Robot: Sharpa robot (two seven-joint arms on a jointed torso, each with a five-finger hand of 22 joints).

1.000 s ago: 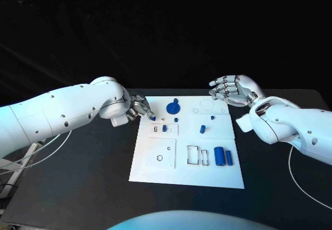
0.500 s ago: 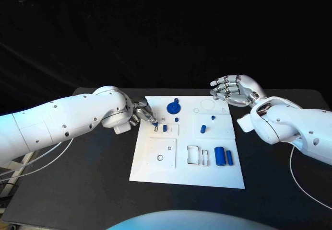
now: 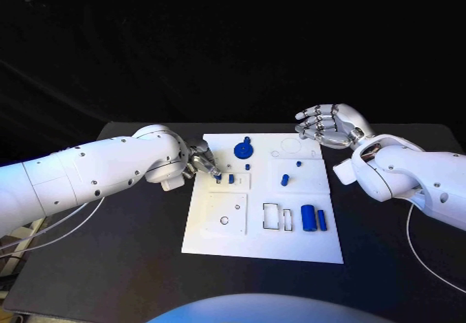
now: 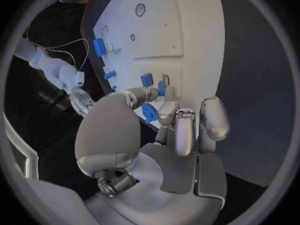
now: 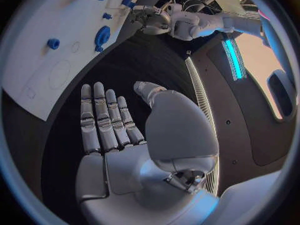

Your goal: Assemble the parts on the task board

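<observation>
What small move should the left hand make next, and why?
Probably lower the small blue part it pinches into the board slot just ahead. The left hand hovers over the task board near two small blue pieces at rectangular cutouts, and the part is not yet seated. The right hand is open, off the board.

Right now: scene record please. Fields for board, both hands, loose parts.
board: white task board flat on black table
left hand: left hand at the board's left edge, pinches a small blue part
right hand: right hand raised beyond the board's far right corner, fingers apart, holds nothing
loose parts: two blue cylinders lying side by side, blue disc
</observation>
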